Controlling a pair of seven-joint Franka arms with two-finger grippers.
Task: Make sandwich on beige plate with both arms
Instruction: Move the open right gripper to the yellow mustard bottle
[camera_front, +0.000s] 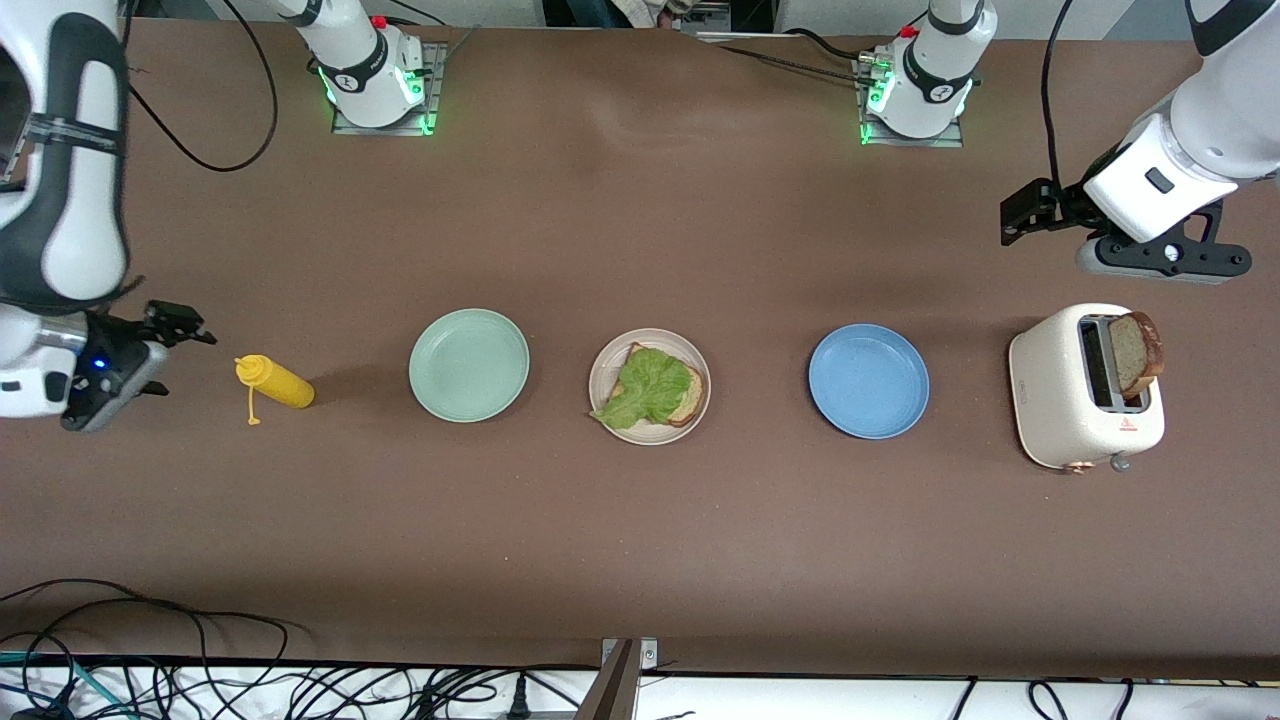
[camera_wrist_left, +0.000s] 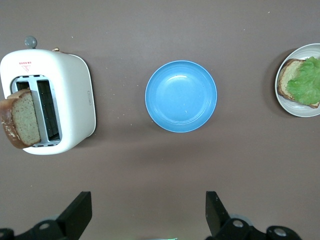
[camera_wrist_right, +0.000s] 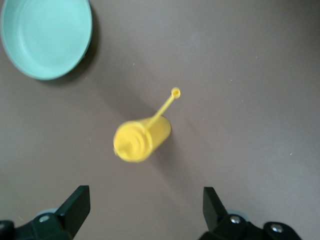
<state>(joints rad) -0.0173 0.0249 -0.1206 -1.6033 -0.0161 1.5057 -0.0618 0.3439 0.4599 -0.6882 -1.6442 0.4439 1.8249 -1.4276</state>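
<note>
sandwich half-built on the beige plate, which sits mid-table between the mint-green plate and the blue plate; so far one bread slice carries a ruffled lettuce leaf, with no top slice on it. second bread slice stands upright in one slot of the white toaster, at the left arm's end of the table, tilted slightly outward over the toaster's edge. left gripper hangs in the air over bare table beside the toaster, jaws spread wide and holding nothing; its wrist view shows both fingers parted, with the toaster, blue plate and beige plate laid out below. right gripper moves low at the right arm's end, just beside the yellow squeeze bottle, which lies on its side with its cap tethered; its jaws are likewise parted and empty, and this arm is moving toward the bottle. judged step in hand: fetching the toasted slice with the left arm. to do it well, bring the fingers down over the exposed upper part of the slice, one on each flat face, close gently so the crumb is not crushed, lift straight up clear of the slot, then carry it over the blue plate and lay it flat and square on the lettuce
</note>
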